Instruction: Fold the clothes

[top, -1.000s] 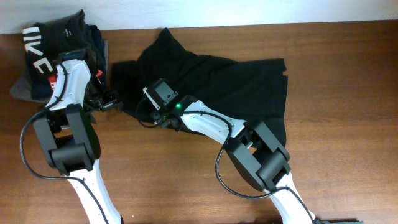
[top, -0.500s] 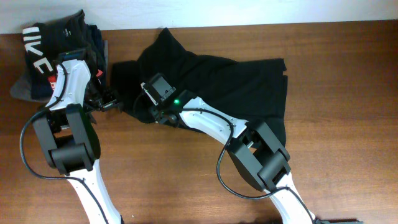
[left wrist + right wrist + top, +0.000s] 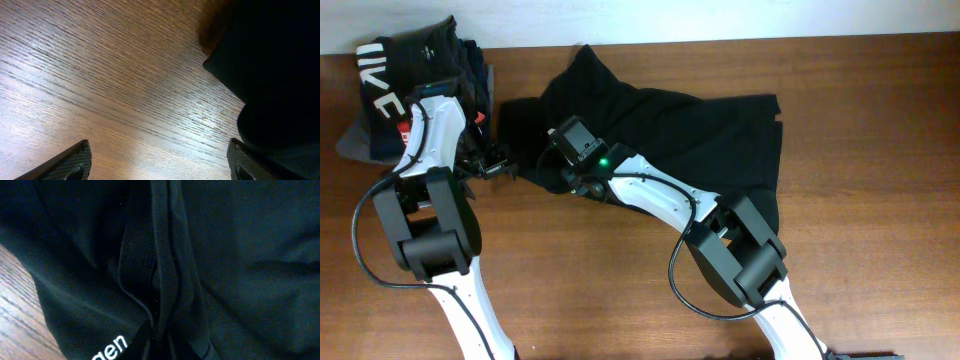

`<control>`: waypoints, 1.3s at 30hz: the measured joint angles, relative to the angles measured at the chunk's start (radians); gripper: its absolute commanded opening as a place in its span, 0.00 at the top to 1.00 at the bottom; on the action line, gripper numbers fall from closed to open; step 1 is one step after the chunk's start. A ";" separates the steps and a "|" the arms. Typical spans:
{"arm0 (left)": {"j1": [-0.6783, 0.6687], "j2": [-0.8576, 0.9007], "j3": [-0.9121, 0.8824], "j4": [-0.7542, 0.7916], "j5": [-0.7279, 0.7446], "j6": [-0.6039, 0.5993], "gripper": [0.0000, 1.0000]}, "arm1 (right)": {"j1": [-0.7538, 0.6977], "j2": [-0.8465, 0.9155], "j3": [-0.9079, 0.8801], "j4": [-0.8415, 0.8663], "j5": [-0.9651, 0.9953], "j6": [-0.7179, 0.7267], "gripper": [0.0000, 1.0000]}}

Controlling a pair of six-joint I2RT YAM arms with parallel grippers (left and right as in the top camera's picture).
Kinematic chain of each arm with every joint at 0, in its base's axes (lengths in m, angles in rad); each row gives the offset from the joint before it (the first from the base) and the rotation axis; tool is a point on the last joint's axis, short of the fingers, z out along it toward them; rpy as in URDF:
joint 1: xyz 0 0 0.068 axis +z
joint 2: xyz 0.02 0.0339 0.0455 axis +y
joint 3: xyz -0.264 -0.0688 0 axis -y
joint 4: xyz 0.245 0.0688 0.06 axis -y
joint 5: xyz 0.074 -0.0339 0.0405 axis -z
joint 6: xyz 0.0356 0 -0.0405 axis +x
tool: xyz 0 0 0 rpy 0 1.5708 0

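At the far left of the desk (image 3: 880, 280) sat a folded pile: a dark garment with big white block letters (image 3: 385, 75) on top, a grey one (image 3: 350, 145) poking out below it, and a sliver of red (image 3: 405, 130) against the left arm (image 3: 430, 125). The left claw (image 3: 502, 163) hung just beside the left edge of the black garment (image 3: 700, 130). It was released, its two fingers (image 3: 75, 160) spread wide over bare wood with nothing between them. From the left wrist, the cloth's corner (image 3: 270, 75) lay along the right side, close by the right-hand finger.

The black garment was spread across the middle of the desk, one part running up toward the far edge and the body stretching off to the right. The right arm (image 3: 660, 200) reached across its lower part, and the right claw (image 3: 563, 178) was down on the cloth near the left edge. It was clenched. Its camera was filled with black fabric, a raised seam (image 3: 165, 270) running top to bottom, small white lettering (image 3: 111, 349) at the hem and a wedge of wood at the lower left.
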 measured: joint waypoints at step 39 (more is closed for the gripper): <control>0.000 0.000 0.000 0.002 -0.003 0.000 0.14 | -0.050 0.000 0.031 -0.033 -0.056 0.002 0.77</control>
